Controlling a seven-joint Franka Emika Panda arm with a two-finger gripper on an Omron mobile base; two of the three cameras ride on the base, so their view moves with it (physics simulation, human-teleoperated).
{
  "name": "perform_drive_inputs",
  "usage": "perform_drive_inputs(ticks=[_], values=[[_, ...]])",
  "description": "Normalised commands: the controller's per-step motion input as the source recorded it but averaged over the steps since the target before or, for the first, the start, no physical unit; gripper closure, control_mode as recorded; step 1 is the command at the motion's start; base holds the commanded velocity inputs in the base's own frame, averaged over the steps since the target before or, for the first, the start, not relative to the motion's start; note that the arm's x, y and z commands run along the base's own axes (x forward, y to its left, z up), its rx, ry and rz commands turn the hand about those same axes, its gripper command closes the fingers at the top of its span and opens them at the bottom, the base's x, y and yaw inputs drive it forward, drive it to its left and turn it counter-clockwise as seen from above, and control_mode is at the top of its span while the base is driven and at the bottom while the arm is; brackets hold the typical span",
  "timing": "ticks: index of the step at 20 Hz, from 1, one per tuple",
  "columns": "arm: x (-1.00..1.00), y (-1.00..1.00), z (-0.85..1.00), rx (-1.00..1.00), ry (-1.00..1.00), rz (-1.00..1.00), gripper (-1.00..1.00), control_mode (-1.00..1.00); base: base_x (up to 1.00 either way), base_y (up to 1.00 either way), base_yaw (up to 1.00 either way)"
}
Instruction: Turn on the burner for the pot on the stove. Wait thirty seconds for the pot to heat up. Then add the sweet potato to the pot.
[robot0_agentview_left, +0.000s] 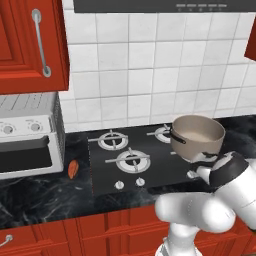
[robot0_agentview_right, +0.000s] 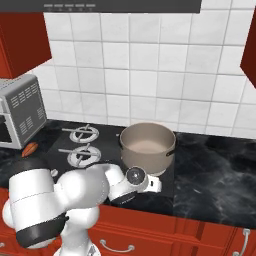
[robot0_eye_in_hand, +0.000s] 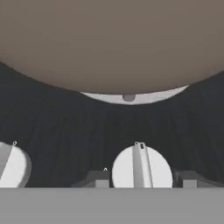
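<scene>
My gripper (robot0_eye_in_hand: 142, 179) fingers are closing on a stove (robot0_agentview_left: 165, 175) knob (robot0_eye_in_hand: 142, 168), w/ the pot (robot0_agentview_left: 197, 136) sitting just behind. Sweet potato (robot0_agentview_left: 73, 169) is lying on counter (robot0_agentview_left: 45, 195), left of stove.

You're in a home kitchen: red cabinets (robot0_agentview_left: 30, 45), white tiled wall (robot0_agentview_left: 150, 75), black marble counter (robot0_agentview_right: 215, 175), gas stove (robot0_agentview_left: 125, 160) and a toaster oven (robot0_agentview_left: 27, 140)

Taupe-brown pot (robot0_agentview_left: 197, 136), black stove (robot0_agentview_left: 107, 172), orange-brown sweet potato (robot0_agentview_left: 73, 169).
</scene>
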Motion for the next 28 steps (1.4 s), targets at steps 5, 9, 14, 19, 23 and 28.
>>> perform_drive_inputs(ticks=[5,9,14,19,23,28], values=[[0.04,0.40,-0.03,0.21,0.00,0.16,1.00,-1.00,0.00,0.00,0.00],[-0.08,0.00,-0.25,0.04,0.02,0.17,1.00,-1.00,0.00,0.00,0.00],[0.10,-0.18,-0.14,0.03,-0.03,0.15,1.00,-1.00,0.00,0.00,0.00],[0.50,-0.20,-0.58,-0.15,-0.26,-0.10,1.00,-1.00,0.00,0.00,0.00],[0.61,-0.14,-0.80,-0.18,-0.23,-0.25,1.00,-1.00,0.00,0.00,0.00],[0.27,-0.11,-0.84,-0.34,-0.27,-0.36,1.00,-1.00,0.00,0.00,0.00]])
